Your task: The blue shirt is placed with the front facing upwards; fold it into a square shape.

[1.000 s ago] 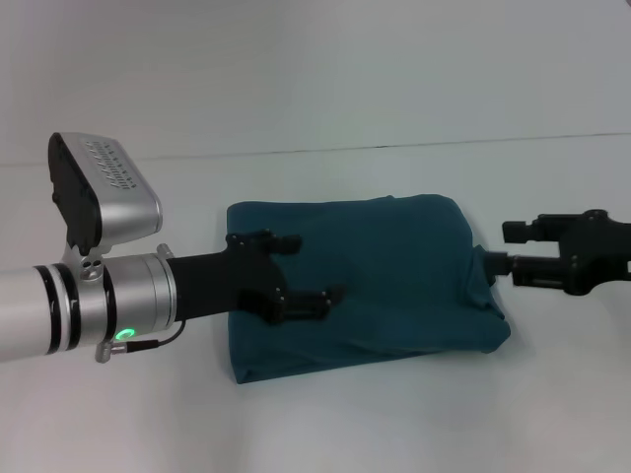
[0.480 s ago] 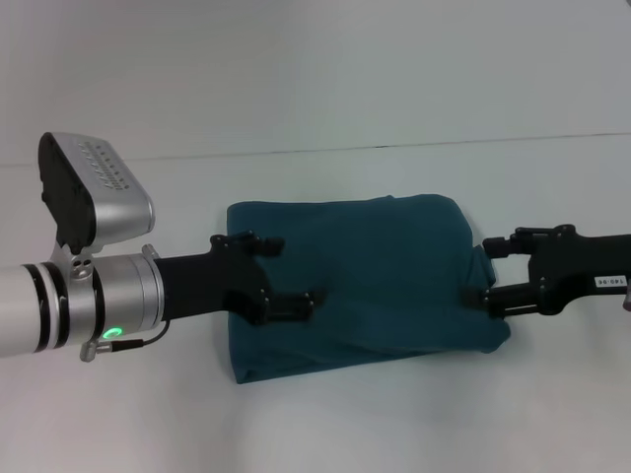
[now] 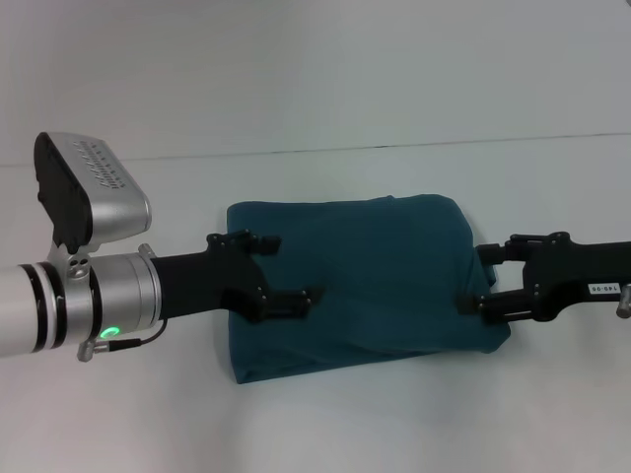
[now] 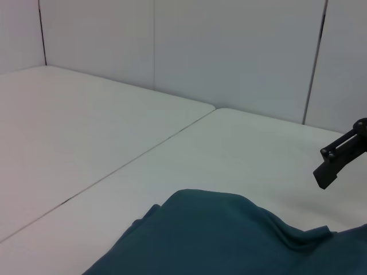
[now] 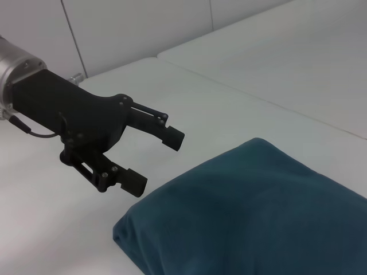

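Leftmost in the head view, the robot's left arm, a silver tube ending in a black left end effector (image 3: 286, 268), reaches in over the left part of the shirt. Its two fingers are spread apart with nothing between them, which the right wrist view (image 5: 155, 160) also shows. At the centre lies the dark teal-blue cotton shirt (image 3: 380, 276), folded into a thick, roughly square bundle with a plain upper face, resting flat on the white worktop (image 3: 315, 414). A thin seam line crosses the worktop behind the bundle. On the right, the black right end effector (image 3: 475, 276) comes in from the side, its fingers parted around the bundle's right edge, without a clear grip on the cloth.
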